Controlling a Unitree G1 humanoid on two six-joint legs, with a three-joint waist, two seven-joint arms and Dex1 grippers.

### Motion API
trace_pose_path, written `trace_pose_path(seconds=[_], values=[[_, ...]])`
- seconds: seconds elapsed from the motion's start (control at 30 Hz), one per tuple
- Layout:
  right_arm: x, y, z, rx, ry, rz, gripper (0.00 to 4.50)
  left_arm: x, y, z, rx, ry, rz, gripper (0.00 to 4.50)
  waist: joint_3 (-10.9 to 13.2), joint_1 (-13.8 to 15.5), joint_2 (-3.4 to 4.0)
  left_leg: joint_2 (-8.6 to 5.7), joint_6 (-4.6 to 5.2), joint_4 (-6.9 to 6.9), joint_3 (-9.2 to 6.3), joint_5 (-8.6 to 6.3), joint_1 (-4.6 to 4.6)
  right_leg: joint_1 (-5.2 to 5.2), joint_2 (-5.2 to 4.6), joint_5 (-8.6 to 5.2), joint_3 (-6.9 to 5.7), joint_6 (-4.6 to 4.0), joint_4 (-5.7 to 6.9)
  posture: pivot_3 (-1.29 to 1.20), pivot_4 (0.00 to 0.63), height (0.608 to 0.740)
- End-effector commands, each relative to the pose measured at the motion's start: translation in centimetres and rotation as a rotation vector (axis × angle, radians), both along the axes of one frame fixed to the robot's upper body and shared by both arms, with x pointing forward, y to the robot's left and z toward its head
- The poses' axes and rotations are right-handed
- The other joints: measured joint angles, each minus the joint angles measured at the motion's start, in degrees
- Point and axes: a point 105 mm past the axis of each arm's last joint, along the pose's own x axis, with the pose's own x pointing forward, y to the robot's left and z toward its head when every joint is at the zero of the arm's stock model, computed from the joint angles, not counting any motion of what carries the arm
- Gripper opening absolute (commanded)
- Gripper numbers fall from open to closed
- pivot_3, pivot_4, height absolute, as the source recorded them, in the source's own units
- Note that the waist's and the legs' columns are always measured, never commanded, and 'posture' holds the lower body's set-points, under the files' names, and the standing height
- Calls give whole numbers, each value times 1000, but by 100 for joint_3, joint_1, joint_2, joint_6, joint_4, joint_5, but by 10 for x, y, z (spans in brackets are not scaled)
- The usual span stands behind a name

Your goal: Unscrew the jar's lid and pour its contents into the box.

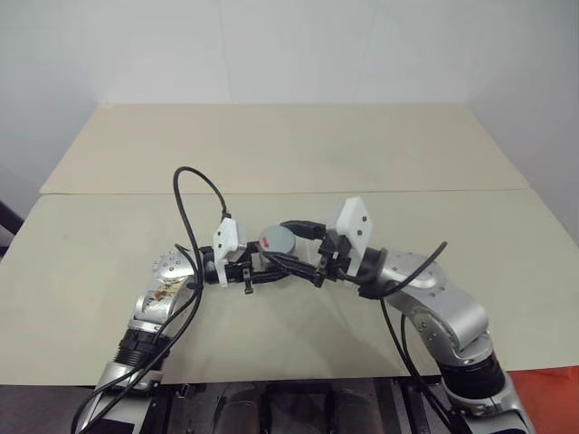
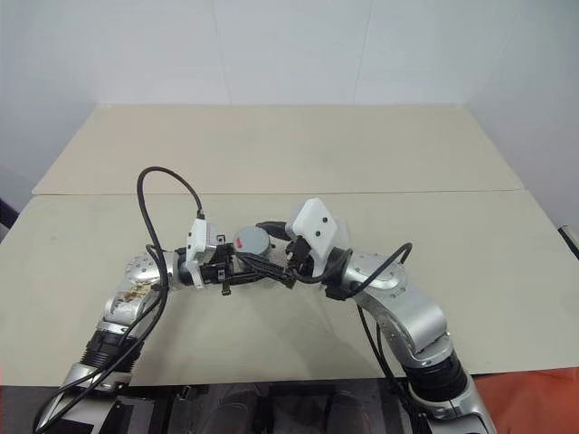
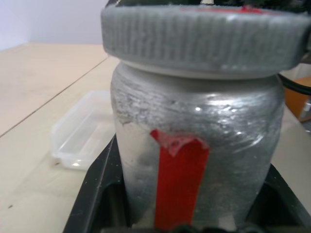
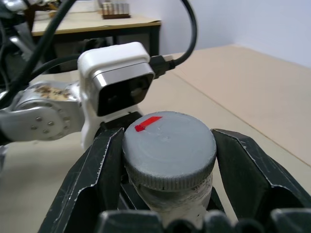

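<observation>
Both arms [image 1: 443, 307] were silver metal with black cables. White wrist camera housings [image 1: 355, 222] sat above black two-fingered grippers [image 1: 312, 253].

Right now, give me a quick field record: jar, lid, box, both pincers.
jar: upright above the table, clear body with red tape strip, held by left pincer
lid: grey, red mark on top, still on the jar
left pincer: shut on jar body
right pincer: shut on lid, a finger on either side
box: clear tray on the table beyond the jar, nothing visible inside
stage: lid gripped, not yet off
</observation>
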Motion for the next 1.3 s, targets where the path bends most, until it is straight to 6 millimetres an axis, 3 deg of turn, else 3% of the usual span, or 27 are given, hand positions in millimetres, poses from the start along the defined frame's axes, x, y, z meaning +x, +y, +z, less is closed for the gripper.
trace_pose_path(seconds=[0.03,0.3,0.67,0.77,0.93,1.1,1.2,1.3], values=[[-8,-5,19,10,-71,93,2770,-5,4,10,-5,-17,-32,1974,0,-10,0,0,0,0,0,0,1,0,0,0,0,0,0,0,150,740],[-6,-8,25,28,-47,173,2770,-13,7,4,22,7,-71,1974,0,-25,0,2,1,0,0,0,1,0,1,0,1,0,1,0,150,740],[4,-23,42,293,162,179,2770,-22,9,2,22,11,-81,1974,0,-6,0,8,1,-1,-1,0,1,0,0,0,2,-1,2,0,150,740],[9,-36,47,336,140,92,2770,-21,9,3,21,2,-69,1974,0,4,0,7,1,-1,-1,0,0,-1,0,1,2,-1,2,0,150,740],[27,-87,46,286,51,-290,2770,-17,13,8,19,-25,-12,1974,0,52,0,5,1,-1,-3,-1,-4,-1,-3,0,1,0,0,0,150,740],[37,-152,21,70,124,-749,2770,-9,16,15,-2,11,56,1974,-2,43,3,6,0,-2,0,0,-4,-3,-3,0,2,-1,2,0,150,740],[29,-177,-23,-193,260,-889,2770,-5,15,10,40,-2,80,1974,-2,45,3,7,0,-5,1,0,-2,-2,-3,0,3,-1,0,0,150,740],[15,-191,-62,-340,427,-934,2770,1,14,5,76,-10,123,1974,-3,45,4,5,3,-4,2,-2,-2,1,-5,0,6,0,-6,0,150,740]])
